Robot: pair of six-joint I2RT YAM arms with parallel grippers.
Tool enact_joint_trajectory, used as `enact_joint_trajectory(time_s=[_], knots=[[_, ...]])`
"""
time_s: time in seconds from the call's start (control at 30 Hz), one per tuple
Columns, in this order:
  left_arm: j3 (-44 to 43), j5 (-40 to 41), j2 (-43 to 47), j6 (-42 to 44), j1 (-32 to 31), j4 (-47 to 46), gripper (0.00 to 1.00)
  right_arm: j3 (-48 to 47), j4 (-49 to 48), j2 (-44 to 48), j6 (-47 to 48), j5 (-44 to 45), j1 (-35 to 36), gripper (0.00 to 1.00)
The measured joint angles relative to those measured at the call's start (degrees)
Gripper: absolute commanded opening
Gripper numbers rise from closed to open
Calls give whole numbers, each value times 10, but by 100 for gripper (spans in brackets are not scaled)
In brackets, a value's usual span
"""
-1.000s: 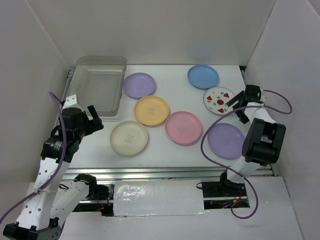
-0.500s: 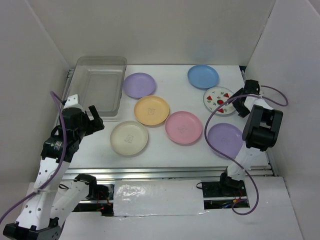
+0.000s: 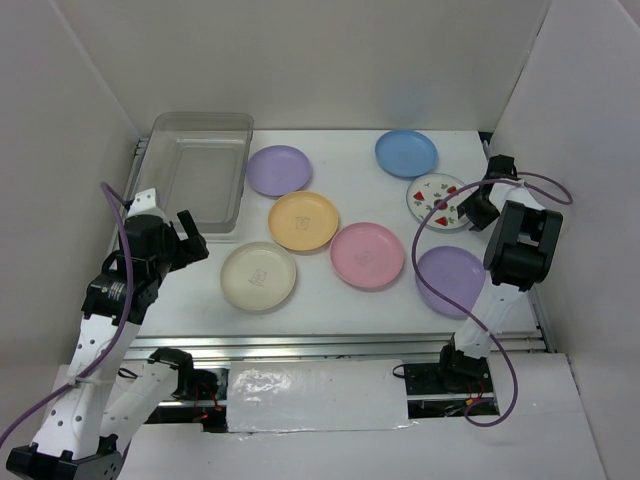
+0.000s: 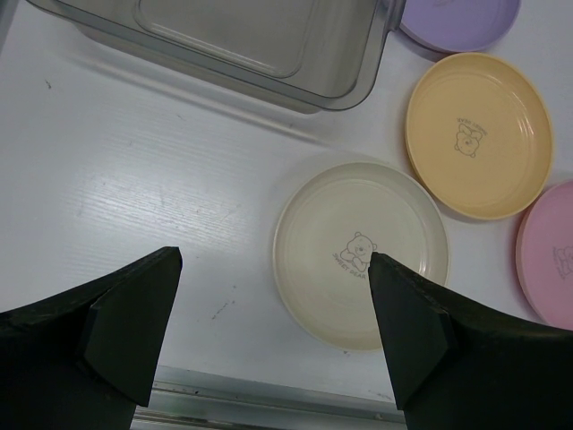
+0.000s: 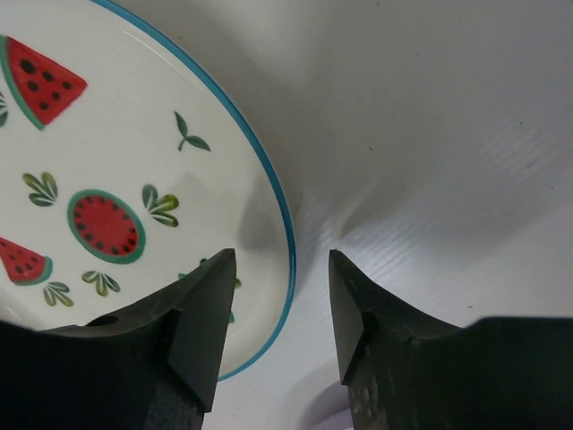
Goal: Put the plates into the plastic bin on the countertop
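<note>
Now, your left hand (image 4: pixel 273 269) hangs wide apart near the cream plate (image 4: pixel 358 255). Further out, your right hand (image 5: pixel 282 305) straddles the right rim of the fruit-print plate (image 5: pixel 125 161), jaws apart, not clamped. The plastic bin (image 3: pixel 200 165) lies far left across the desk (image 3: pixel 340 170), nearer your left hand.

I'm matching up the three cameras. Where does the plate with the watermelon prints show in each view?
Top external: the watermelon plate lies at the right, just below the blue plate.
Left wrist: not in it.
Right wrist: the watermelon plate fills the left side, its blue-edged rim running between the jaws.
Shared landmark: the right gripper at that plate's rim, seen in the top and right wrist views.
</note>
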State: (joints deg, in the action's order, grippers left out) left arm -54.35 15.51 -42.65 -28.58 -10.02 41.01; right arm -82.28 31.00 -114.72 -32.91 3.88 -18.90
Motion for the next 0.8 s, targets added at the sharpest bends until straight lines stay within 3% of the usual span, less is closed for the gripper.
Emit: enact_joint_trajectory(time_s=[0.23, 0.33, 0.4, 0.47, 0.5, 0.8], knots=[[0, 0, 0, 0, 0, 0, 99, 0, 23, -1, 7, 5, 0, 47], [0, 0, 0, 0, 0, 0, 99, -2, 32, -1, 11, 5, 1, 24], [0, 0, 0, 0, 0, 0, 99, -3, 31, -1, 12, 4, 3, 20], [0, 0, 0, 0, 0, -1, 99, -3, 32, -1, 14, 6, 4, 3], [0, 0, 0, 0, 0, -1, 99, -3, 31, -1, 11, 6, 4, 0], [0, 0, 0, 0, 0, -3, 99, 54, -11, 39, -18, -10, 3, 0]])
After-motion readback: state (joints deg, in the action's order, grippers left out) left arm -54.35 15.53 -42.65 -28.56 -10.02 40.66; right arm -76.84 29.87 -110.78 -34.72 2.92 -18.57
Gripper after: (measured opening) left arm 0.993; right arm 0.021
